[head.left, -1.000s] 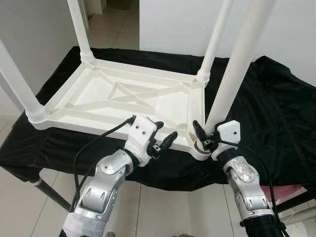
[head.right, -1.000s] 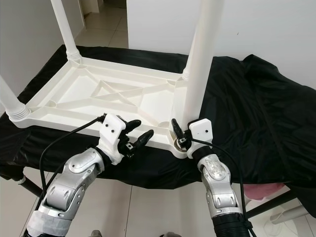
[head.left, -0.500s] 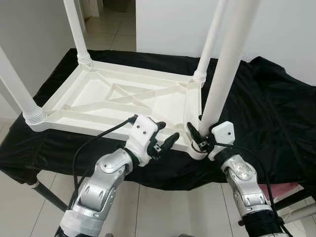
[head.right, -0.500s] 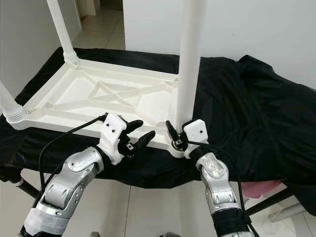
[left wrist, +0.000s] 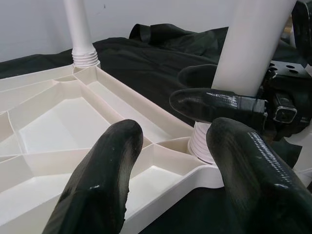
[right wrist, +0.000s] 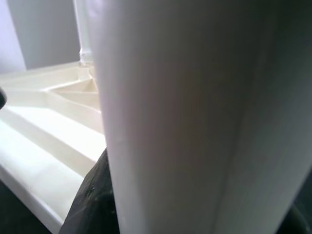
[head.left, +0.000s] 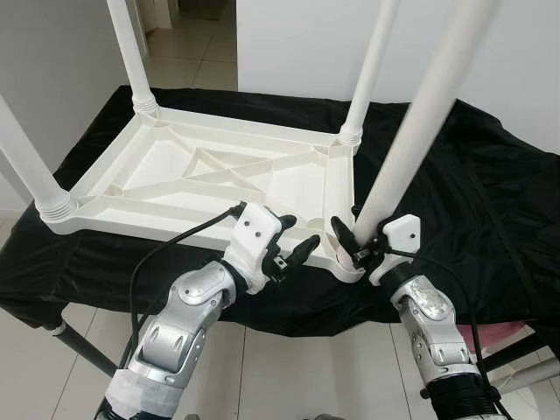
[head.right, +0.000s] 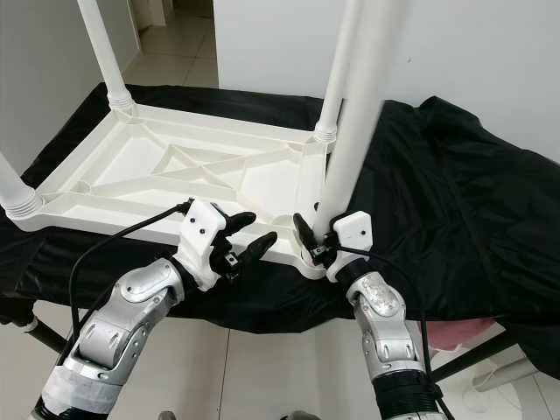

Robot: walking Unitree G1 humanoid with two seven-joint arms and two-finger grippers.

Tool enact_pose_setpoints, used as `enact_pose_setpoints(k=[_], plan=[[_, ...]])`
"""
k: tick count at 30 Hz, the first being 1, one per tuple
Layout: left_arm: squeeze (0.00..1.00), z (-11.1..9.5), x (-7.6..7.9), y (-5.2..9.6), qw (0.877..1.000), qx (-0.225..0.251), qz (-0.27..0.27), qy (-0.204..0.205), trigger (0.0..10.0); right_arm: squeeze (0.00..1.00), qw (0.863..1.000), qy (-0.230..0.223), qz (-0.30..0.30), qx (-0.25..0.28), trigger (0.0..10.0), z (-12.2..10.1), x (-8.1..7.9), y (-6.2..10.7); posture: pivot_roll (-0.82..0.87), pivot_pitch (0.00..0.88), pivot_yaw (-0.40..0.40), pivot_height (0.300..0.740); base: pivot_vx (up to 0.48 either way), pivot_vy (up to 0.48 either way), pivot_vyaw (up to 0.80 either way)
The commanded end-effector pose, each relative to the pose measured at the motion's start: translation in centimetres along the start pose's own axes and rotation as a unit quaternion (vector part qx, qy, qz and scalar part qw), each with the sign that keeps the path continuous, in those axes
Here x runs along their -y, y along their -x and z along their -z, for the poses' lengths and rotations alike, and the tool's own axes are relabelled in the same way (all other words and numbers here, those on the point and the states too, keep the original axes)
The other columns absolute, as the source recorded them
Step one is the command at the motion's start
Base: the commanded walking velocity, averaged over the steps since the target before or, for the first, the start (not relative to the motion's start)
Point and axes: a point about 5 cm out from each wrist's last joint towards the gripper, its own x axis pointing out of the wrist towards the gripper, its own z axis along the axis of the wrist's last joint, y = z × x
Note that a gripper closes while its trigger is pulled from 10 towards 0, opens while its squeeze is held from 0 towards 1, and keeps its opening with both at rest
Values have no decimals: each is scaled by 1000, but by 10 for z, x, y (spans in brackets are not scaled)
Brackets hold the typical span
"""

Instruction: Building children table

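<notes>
So the right gripper [head.left: 356,249] is clamped around the bottom of the fourth leg [head.left: 418,131], right above where the leg's threaded end meets the corner socket [head.left: 348,264] of the upturned tabletop [head.left: 219,179]. The fingers look closed on the tube, though in the right wrist view the leg sits so close to the lens that I can't make out exactly how the pads sit on it. The leg leans noticeably away from vertical, so I'd guess it isn't seated or screwed home yet.

The left gripper [head.left: 293,246] hovers just beside the near edge of the tabletop with its fingers spread and nothing in them, pointing toward that same corner.

Handling-wise, this looks like hollow moulded plastic: light, stiff, smooth and a bit slippery. A tall leg like that gives a lot of leverage, so holding low near the ribbed collar makes sense for turning it in. Gripping high would probably just tip it and cross the thread. The tabletop is light too, and likely to slide on the black cloth [head.left: 490,192], so bracing the rim with the free gripper seems smart.

The other three legs are already standing in their corners, e.g. the near left one [head.left: 31,166].
</notes>
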Motion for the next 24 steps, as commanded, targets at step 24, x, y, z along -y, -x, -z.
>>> enact_pose_setpoints(k=[24], plan=[[0, -1, 10, -3, 999, -3, 37, 1, 10000, 0, 982, -109, 87, -129, 10000, 34, 2, 6, -17, 16, -35, 740, 0, 0, 0]])
